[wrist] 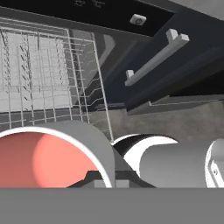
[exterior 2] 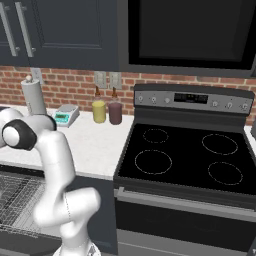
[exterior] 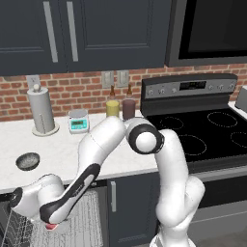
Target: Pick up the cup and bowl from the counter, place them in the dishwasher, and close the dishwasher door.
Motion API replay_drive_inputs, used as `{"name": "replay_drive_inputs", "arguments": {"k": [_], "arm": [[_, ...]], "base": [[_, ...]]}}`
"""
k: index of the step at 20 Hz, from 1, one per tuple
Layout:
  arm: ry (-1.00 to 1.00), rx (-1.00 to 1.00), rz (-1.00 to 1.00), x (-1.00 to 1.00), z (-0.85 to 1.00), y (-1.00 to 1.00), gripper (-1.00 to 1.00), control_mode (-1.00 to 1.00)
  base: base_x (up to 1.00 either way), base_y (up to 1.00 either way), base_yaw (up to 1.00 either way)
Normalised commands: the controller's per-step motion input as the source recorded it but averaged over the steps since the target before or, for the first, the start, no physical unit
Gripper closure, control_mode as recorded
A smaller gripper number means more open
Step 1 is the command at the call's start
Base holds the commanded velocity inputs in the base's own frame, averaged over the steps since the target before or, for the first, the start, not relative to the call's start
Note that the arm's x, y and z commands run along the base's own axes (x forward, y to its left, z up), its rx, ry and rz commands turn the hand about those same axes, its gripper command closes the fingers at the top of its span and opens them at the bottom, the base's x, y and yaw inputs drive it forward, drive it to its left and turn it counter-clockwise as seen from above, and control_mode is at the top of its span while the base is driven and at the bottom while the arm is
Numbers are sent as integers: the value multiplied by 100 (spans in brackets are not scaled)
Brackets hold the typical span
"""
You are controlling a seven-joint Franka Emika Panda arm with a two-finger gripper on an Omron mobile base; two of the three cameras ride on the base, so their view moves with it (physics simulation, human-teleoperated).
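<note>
We're looking at the counter (exterior: 62, 154), white marbled stone under dark upper cabinets (exterior: 87, 34), with a red brick wall (exterior: 72, 89) behind it. Taking the paper towel roll (exterior: 41, 112) as our landmark: just to its right sits a small kitchen scale (exterior: 78, 120), and further right along the wall stand a yellow bottle (exterior: 113, 108) and a maroon bottle (exterior: 129, 109), side by side. Beyond those is the black stovetop (exterior 2: 185, 160). In front of the paper towel roll, near the counter's front edge, the bowl (exterior: 28, 161) rests on the stone: shallow, round, dark rim, speckled grey inside.

Below the counter's edge, underneath the roll, the dishwasher (exterior: 72, 226) is open and we see its silver wire rack (wrist: 43, 74). The arm reaches down there, and a bit of red shows at its low end, the cup (exterior: 51, 226), over the rack.

From the hand view we get the cup (wrist: 48, 157) up close: grey-white outside, white rim, salmon-red inside, mouth turned toward the camera. It sits right at the gripper (wrist: 111, 178), whose jaws are closed, and the cup appears clamped by its wall. Past it lies the wire rack and the cabinet next to the dishwasher, dark blue with its long bar handle, closed.
</note>
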Motion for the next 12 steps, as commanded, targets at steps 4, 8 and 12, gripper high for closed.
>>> {"name": "replay_drive_inputs", "arguments": {"k": [4, 8, 12], "arm": [[-4, -21, 0, 0, -29, 36, 100, -100], [0, -9, 0, 1, 0, 33, 100, -100], [-7, -1, 1, 21, -18, 14, 100, -100]], "base": [[0, 0, 0], [0, 0, 0], [0, 0, 0]]}}
